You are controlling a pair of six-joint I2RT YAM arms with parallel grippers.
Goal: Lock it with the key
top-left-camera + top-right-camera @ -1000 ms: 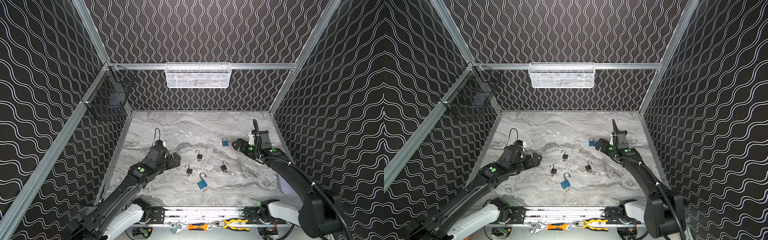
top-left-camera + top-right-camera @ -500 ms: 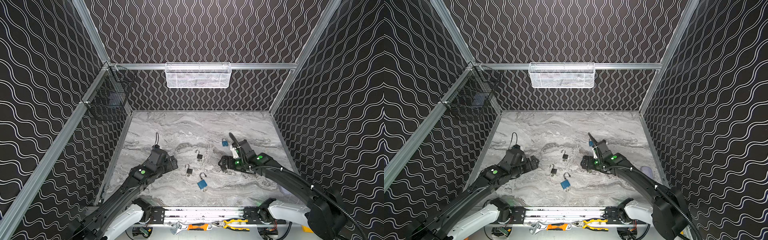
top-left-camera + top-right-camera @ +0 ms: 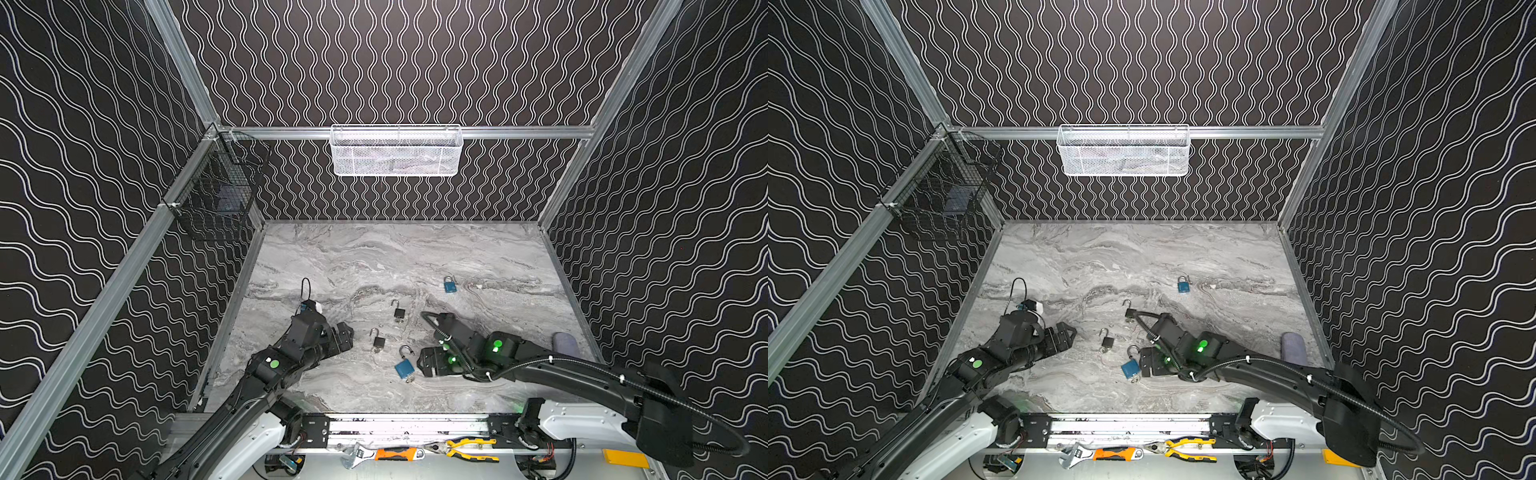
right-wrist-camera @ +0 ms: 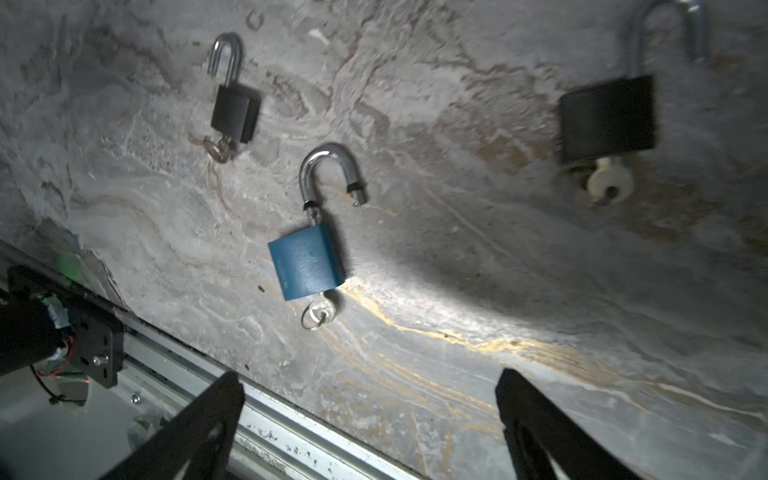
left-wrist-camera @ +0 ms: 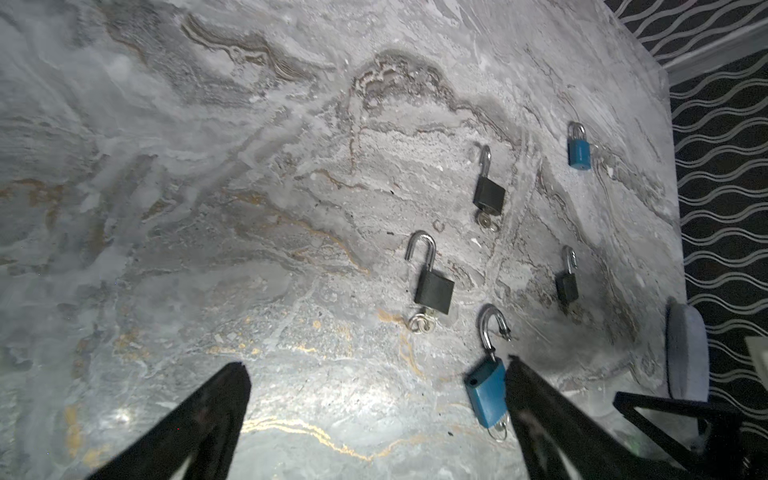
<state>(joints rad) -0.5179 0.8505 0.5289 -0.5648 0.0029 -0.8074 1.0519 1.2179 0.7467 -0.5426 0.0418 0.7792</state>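
**Item inspected.** We find the open blue padlock [image 3: 404,368] lying flat on the marble worktop [image 3: 374,257], near the front edge and about mid-width. Its shackle [image 4: 330,166] is swung clear of the body. Its key [image 4: 320,312] sits in the keyway, ring attached.

**Governing relation.** The right pincer [image 3: 422,362] lies low over the worktop just to the right of the lock body, pointing left at it. The lock's long axis runs near to far, with the shackle at the far end and the key at the near end. It therefore lies crosswise to the pincer's reach. In the right wrist view the lock lies ahead of the spread fingers [image 4: 199,432] and apart from both; nothing is pinched. We judge that the jaws are set to close across the body's width.

**Other arm.** The left pincer [image 3: 345,336] stands further off to the left, also spread and empty. A black padlock [image 3: 378,342] lies between it and the blue one. The right arm is the nearer.

**Other locks.** A second black padlock [image 3: 399,313] lies further back, and a closed blue padlock [image 3: 449,286] lies far and right of centre.

**Containers.** A white mesh basket [image 3: 395,151] hangs on the far rail. Something pale shows through the mesh, and we cannot identify it. A black wire basket [image 3: 216,199] on the left wall holds a dark bluish object, likewise unidentified.
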